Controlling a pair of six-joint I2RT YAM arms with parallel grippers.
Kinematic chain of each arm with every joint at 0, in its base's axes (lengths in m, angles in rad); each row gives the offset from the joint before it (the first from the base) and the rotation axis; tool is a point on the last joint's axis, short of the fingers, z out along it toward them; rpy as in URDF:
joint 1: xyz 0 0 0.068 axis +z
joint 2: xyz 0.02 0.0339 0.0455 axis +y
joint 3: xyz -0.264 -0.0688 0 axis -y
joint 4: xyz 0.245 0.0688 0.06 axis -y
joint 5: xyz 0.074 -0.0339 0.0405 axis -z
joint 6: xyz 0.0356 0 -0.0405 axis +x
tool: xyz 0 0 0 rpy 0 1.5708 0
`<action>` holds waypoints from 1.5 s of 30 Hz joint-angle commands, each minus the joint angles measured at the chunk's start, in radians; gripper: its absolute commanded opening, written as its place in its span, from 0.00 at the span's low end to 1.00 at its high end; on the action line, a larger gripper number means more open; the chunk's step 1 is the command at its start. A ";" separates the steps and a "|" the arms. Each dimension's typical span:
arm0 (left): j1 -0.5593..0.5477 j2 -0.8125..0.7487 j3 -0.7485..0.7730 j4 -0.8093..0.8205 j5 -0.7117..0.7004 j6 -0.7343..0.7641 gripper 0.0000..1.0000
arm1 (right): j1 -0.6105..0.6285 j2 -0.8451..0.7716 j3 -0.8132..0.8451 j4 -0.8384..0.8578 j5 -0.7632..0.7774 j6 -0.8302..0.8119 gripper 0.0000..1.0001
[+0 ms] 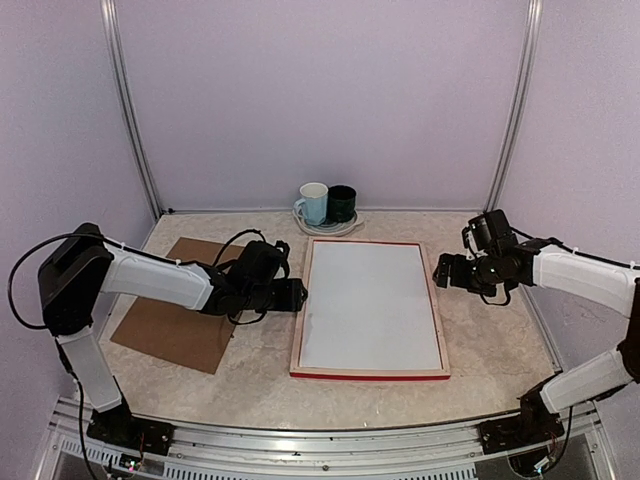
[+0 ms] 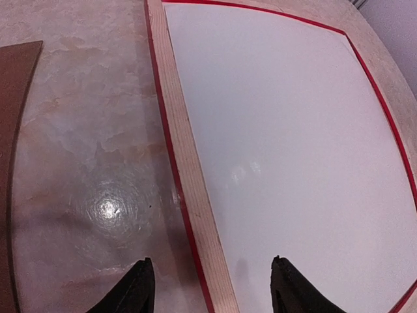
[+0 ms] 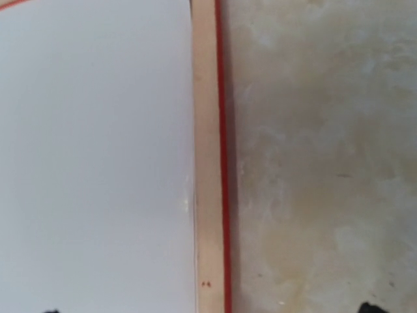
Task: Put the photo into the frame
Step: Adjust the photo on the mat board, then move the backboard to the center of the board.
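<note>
Photo [image 1: 370, 305], a large rectangular print, is seen plain white back up, laid inside the thin rectangular frame [image 1: 368, 375], whose pale wood back and red edge are shown. Both are laid flat at the middle of the beige marbled table [image 1: 250, 385].

Left gripper [image 1: 298, 296] is held at the frame's left rail, jaws parted with the rail between them; nothing is gripped. Right gripper [image 1: 441, 272] is held over the right rail, jaws spread wide, empty.

Flat brown backing board [image 1: 175, 310] is found left of the frame, apart from it.

Farthest back, a pale blue mug [image 1: 313, 203] and a dark mug [image 1: 342, 203] are set together on a white plate [image 1: 325, 229].
</note>
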 commanded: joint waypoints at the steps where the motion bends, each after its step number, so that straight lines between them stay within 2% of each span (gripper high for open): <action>1: 0.008 0.026 0.016 -0.004 0.018 0.009 0.60 | -0.018 0.039 -0.033 0.089 -0.084 -0.052 0.99; 7: 0.022 0.008 0.030 -0.065 -0.025 0.026 0.63 | -0.021 0.048 -0.045 0.107 -0.124 -0.060 0.99; 9: 0.031 -0.018 0.032 -0.128 -0.091 0.038 0.68 | -0.021 0.040 -0.046 0.112 -0.146 -0.061 0.99; 11: 0.034 -0.038 0.040 -0.199 -0.205 0.050 0.77 | -0.021 0.030 -0.046 0.113 -0.163 -0.064 0.99; 14: 0.056 -0.069 0.032 -0.265 -0.268 0.065 0.86 | -0.020 0.008 -0.050 0.141 -0.225 -0.075 0.98; 18: 0.155 -0.139 -0.025 -0.258 -0.205 0.045 0.92 | 0.002 0.006 -0.026 0.166 -0.300 -0.061 0.97; 20: 0.217 -0.187 -0.052 -0.245 -0.171 0.032 0.98 | 0.037 0.026 0.010 0.163 -0.305 -0.059 0.96; 24: 0.355 -0.261 -0.078 -0.241 -0.124 0.004 0.99 | 0.136 0.084 0.085 0.159 -0.295 -0.052 0.96; 28: 0.555 -0.326 -0.119 -0.205 0.022 -0.057 0.99 | 0.229 0.159 0.165 0.168 -0.289 -0.038 0.96; 31: 0.653 -0.358 -0.132 -0.184 0.069 -0.073 0.99 | 0.292 0.224 0.230 0.179 -0.290 -0.026 0.96; 38: 0.761 -0.264 -0.015 -0.262 -0.005 0.004 0.99 | 0.397 0.372 0.369 0.200 -0.324 0.000 0.99; 45: 0.867 -0.129 0.048 -0.293 -0.012 -0.003 0.99 | 0.456 0.457 0.457 0.213 -0.358 0.010 0.99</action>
